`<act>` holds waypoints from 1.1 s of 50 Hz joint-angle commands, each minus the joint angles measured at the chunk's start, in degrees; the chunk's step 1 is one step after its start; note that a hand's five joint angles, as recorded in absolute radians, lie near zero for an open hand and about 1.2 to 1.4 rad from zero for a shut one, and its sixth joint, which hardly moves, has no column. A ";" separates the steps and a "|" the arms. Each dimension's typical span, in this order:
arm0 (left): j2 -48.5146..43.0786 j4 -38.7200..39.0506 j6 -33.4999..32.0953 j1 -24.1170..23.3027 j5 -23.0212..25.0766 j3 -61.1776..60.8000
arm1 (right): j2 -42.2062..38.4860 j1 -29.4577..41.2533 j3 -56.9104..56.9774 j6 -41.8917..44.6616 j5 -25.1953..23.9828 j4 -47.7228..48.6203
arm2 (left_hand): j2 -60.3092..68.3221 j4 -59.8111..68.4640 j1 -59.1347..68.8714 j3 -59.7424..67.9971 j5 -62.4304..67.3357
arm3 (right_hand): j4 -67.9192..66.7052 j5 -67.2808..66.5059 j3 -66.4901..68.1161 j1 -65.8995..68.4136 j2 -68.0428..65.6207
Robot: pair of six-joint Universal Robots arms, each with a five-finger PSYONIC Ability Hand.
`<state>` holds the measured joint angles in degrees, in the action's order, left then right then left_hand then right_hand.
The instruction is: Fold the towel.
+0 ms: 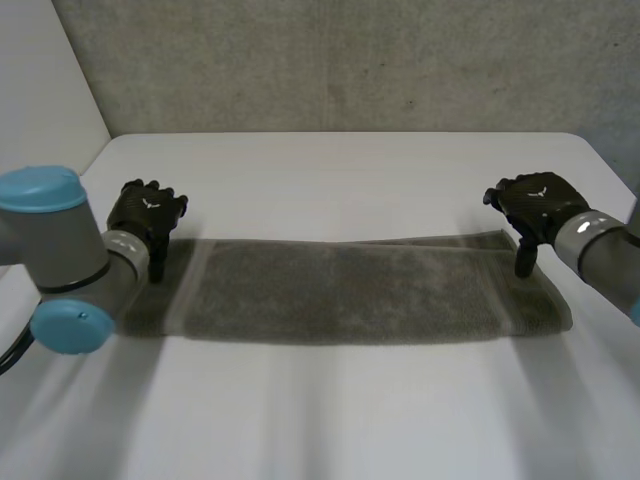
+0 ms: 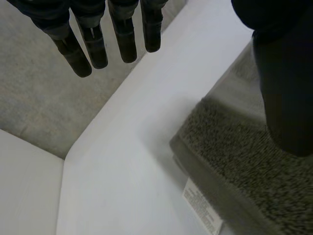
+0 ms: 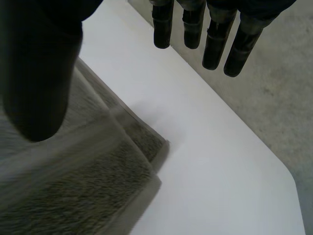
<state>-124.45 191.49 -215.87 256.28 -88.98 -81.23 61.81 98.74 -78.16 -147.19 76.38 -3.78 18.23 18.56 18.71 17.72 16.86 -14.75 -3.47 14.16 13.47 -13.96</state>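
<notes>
My left hand sits open at the far left corner, fingers straight, gripping nothing. The long grey-brown terry towel lies doubled lengthwise across the smooth white table, with a white care label near that corner. It looks soft, light and floppy, so I'd pinch both layers at the corners. My right hand is likewise spread and empty at the far right corner.

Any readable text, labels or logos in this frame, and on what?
White sewn-in tag at a corner of the grey-brown terry towel: printed lines, too blurred to read.
White emblem on the back of the left hand, likewise on the right hand: no legible letters.
</notes>
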 commanded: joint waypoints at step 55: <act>17.22 13.29 13.19 2.74 10.93 -23.53 | 11.75 -25.68 -23.71 6.81 -5.72 17.76 | -2.63 -2.97 -3.12 -2.12 -11.26 | -65.25 -66.53 65.84 66.53 -66.04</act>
<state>-107.62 204.79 -202.69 258.91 -78.01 -104.80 73.32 77.62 -105.49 -142.81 70.24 15.17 18.31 18.57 18.72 17.76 17.44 -76.89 -66.30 76.37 75.19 -74.54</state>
